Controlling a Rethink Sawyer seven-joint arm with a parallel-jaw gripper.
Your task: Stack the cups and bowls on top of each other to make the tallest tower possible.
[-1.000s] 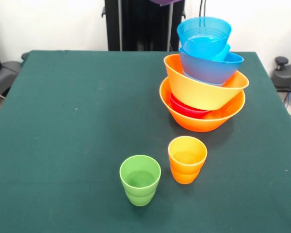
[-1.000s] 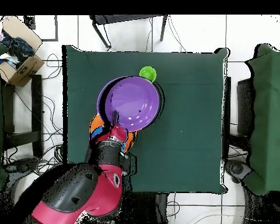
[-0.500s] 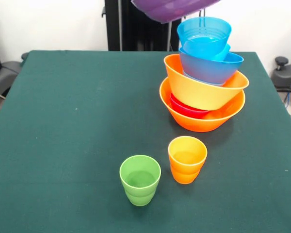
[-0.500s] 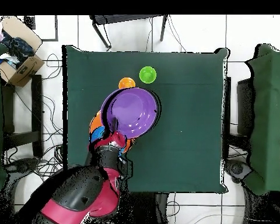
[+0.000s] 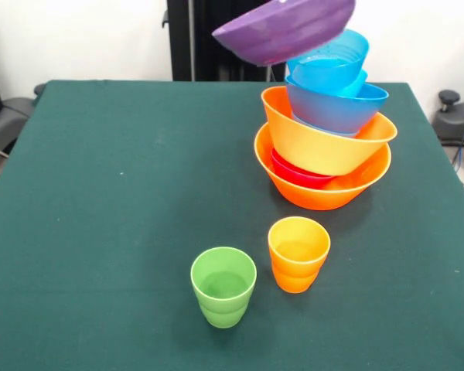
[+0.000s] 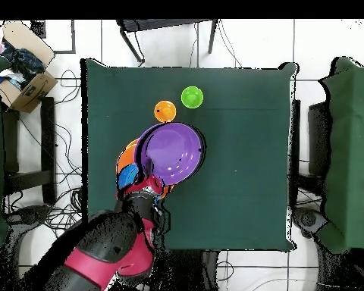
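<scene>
Above tower (image 5: pixel 325 131), purple bowl (image 5: pixel 286 29) now lower, tilted

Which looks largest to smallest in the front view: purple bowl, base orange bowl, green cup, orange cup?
1. Purple bowl and base orange bowl: similar width; the purple one is raised and tilted, so unsure.
2. Green cup and orange cup: alike.

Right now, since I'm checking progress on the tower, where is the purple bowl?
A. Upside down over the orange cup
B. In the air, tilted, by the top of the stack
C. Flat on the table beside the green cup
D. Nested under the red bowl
B: the purple bowl hangs tilted in the air beside the top blue bowl of the tower, off the table.
</scene>
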